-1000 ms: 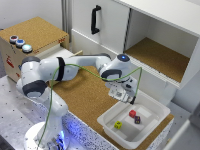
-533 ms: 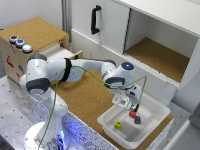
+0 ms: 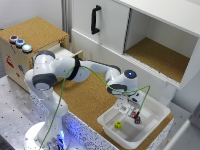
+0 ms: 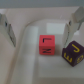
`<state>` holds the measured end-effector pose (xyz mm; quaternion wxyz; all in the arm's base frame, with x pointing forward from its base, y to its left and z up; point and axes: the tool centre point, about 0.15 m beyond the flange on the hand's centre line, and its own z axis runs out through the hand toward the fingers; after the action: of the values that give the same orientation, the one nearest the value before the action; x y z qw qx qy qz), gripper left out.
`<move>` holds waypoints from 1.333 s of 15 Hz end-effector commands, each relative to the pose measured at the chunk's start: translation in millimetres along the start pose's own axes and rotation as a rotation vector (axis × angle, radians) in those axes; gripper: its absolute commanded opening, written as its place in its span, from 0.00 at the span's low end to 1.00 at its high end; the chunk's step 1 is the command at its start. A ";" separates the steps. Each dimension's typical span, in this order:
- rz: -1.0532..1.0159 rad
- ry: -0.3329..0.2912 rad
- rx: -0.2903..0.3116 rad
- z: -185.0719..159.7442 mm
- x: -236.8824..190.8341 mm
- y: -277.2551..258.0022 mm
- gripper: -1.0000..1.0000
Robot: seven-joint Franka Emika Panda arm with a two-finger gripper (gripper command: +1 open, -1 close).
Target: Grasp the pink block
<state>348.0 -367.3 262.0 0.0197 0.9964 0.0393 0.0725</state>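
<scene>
The jaws stand well apart with nothing between them; in the wrist view the two fingers show at the upper corners, one finger (image 4: 7, 27) on each side. The gripper (image 4: 42, 25) sits over the inside of the white tray (image 4: 25, 65). The pink block (image 4: 47, 45) lies in the lane between the two fingers but further out from their tips, not yet level with them; in my judgement the coming move turns on a straight descent to bring the fingers down either side of it.

The dark purple cube (image 4: 73, 53) lies just beside the pink block, with a thin gap visible between them. It sits on the side of one finger, and I judge it the main risk of a fouled close.

The pink block is a small reddish-pink cube, square to the camera, with dark letter-like marks on its upper face. It has no long axis, so either pair of faces would serve.

In the exterior view the gripper (image 3: 133, 111) hangs low in the tray (image 3: 159, 107), and a yellow-green cube (image 3: 118, 125) rests apart from it on the tray floor, toward the exterior view's left.
</scene>
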 end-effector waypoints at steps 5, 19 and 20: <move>-0.028 -0.017 0.106 57.1 33.0 13.1 1.00; 0.017 0.003 0.015 30.9 16.7 7.4 0.00; 0.018 0.010 0.012 23.2 17.6 5.9 0.00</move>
<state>373.6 -380.1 220.2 0.0104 0.9984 0.0309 0.0463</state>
